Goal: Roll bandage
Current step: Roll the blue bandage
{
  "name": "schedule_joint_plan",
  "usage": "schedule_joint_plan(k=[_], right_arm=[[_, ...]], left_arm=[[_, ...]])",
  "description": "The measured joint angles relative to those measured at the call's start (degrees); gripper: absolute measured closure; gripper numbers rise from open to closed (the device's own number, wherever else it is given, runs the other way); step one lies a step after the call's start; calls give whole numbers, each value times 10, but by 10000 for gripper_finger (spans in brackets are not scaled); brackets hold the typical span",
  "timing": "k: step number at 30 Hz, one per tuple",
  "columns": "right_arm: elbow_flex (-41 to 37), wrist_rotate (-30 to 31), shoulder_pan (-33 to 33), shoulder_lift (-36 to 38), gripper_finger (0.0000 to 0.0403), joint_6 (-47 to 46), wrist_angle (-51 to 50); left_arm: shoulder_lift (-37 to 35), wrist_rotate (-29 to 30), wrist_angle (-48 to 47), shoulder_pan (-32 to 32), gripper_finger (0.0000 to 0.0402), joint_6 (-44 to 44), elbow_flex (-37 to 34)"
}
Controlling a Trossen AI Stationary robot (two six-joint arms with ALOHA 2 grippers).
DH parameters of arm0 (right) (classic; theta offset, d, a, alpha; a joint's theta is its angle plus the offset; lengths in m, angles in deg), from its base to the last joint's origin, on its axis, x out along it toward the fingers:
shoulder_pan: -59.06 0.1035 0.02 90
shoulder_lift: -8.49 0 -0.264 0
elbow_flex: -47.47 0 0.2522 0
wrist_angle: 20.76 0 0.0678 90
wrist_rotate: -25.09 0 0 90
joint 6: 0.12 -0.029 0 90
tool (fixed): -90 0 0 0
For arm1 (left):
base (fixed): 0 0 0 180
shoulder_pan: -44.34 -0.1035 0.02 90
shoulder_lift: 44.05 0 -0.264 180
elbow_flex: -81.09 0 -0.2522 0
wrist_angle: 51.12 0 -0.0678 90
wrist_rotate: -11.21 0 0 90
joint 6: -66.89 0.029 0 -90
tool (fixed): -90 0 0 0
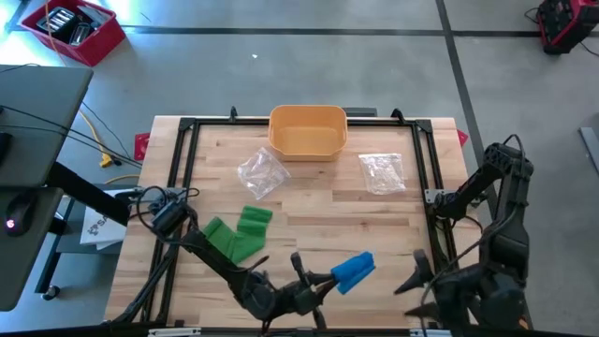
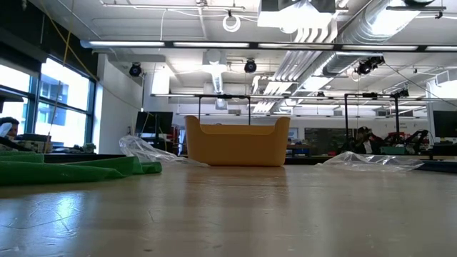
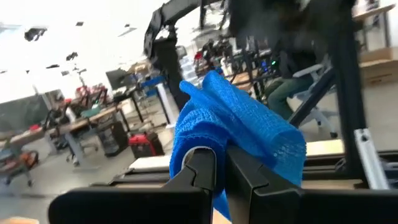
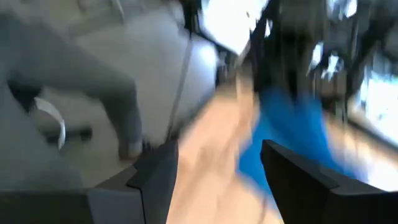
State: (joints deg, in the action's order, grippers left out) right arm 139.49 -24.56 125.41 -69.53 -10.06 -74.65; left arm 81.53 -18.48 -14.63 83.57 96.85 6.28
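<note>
Gripping blue bandage (image 3: 239,134), left claw (image 3: 221,171); no writing legible.

A yellow bin (image 1: 308,130) stands between two clear plastic bags (image 1: 261,174).

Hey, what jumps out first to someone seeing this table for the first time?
The bright blue woven bandage near the table's front edge, clamped in the left gripper. The right gripper is open beside it. Behind lie a green bandage at the left and a tan plastic bin at the far edge.
</note>
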Motion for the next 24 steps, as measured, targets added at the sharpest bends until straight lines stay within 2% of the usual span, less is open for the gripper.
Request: schedule_joint_plan(k=[3,7,10,14,19,21,24], right_arm=[[-27,30,-1,0,183,-99,-69],[-74,119,-1,0,189,-120,-28],[-91,143,5,0,197,-57,77],[-98,94,14,0,212,81,226],[-98,77,21,-13,233,181,293],[-98,97,18,-26,242,198,308],[-98,163,12,-44,254,227,336]], left_arm=[[0,-28,34,10,390,37,0],[0,-91,63,20,390,72,0],[0,-131,68,25,390,76,0],[0,-161,77,26,390,76,-1],[0,-190,99,26,390,77,-1],[0,-203,101,26,390,77,-1],[0,-208,101,24,390,70,-1]])
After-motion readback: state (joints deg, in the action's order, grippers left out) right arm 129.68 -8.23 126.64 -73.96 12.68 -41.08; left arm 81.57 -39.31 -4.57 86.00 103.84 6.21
